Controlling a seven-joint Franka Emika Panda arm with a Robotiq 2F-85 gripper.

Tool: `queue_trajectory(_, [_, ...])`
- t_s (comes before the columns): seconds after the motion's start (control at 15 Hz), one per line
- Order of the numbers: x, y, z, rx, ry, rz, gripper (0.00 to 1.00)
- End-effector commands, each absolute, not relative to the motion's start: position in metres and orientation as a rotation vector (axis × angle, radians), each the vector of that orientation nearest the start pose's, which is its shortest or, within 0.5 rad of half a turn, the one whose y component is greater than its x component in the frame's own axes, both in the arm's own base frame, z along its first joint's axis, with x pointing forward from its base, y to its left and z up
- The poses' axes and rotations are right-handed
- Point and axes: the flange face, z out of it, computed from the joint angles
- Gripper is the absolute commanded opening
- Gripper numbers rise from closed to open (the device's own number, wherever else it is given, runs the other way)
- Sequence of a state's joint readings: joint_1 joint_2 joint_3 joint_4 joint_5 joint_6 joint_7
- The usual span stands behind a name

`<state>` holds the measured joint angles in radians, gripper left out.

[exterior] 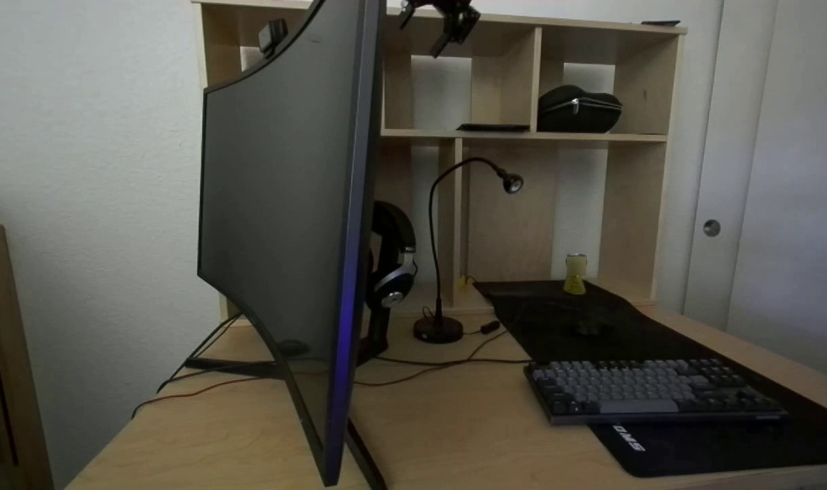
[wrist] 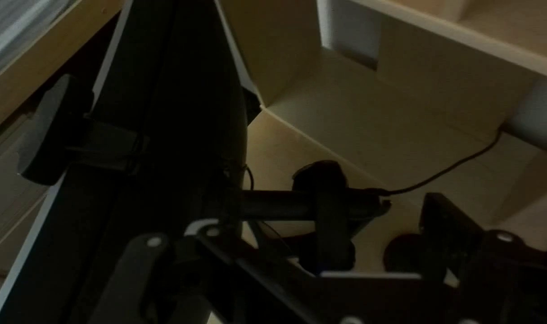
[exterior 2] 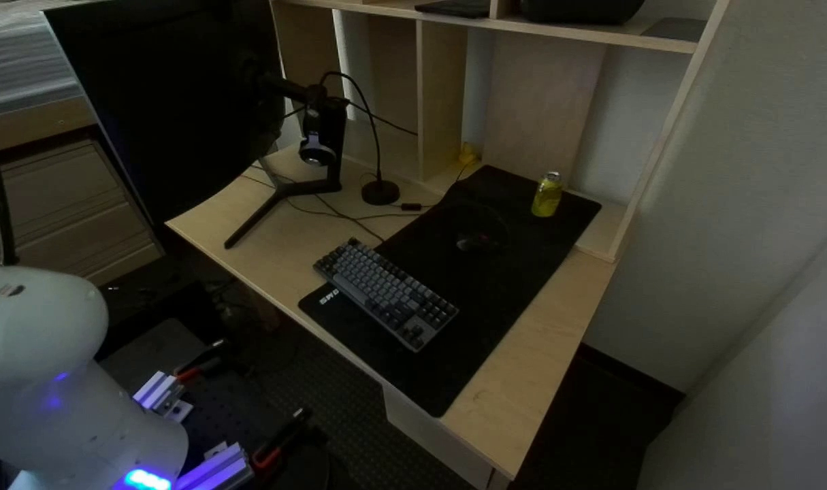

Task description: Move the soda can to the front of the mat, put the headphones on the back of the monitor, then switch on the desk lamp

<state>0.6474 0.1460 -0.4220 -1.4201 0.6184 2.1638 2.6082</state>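
Observation:
The yellow-green soda can (exterior: 575, 273) stands upright on the black mat (exterior: 532, 316), at the end near the shelf; it also shows in an exterior view (exterior 2: 547, 195). The headphones (exterior 2: 316, 151) hang behind the monitor (exterior 2: 168, 95); in the wrist view their headband (wrist: 332, 225) lies across the monitor's arm. The desk lamp (exterior: 438, 329) stands beside the stand, with no glow visible from its head. My gripper (exterior: 423, 34) is high up near the monitor's top edge. In the wrist view my gripper (wrist: 318, 213) is open and empty, its fingers apart above the headphones.
A wooden shelf unit (exterior: 495, 136) rises behind the desk. A keyboard (exterior 2: 386, 292) lies partly on the mat, with a mouse (exterior 2: 478, 241) farther back. A webcam (wrist: 52, 130) sits on the monitor's top edge. A cable (wrist: 449, 170) runs from the monitor's arm. Cables cross the desk.

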Motion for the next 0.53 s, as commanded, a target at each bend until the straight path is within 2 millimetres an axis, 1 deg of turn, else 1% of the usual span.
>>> queue_trajectory(0.0, [0.589, 0.080, 0.676, -0.489, 2.345, 0.603, 1.00])
queue_trajectory(0.07, [0.582, 0.047, 0.665, -0.438, 2.377, 0.618, 1.00])
queue_trajectory(0.13, [0.571, 0.027, 0.659, -0.404, 2.398, 0.690, 1.00])
queue_trajectory(0.2, [0.595, 0.052, 0.679, -0.456, 2.371, 0.594, 1.00])
queue_trajectory(0.27, [0.588, 0.029, 0.669, -0.416, 2.392, 0.621, 1.00])
queue_trajectory(0.33, [0.582, 0.016, 0.664, -0.395, 2.401, 0.643, 1.00])
queue_trajectory(0.4, [0.577, 0.013, 0.662, -0.391, 2.401, 0.659, 1.00])
queue_trajectory(0.47, [0.575, 0.017, 0.661, -0.397, 2.401, 0.669, 1.00])
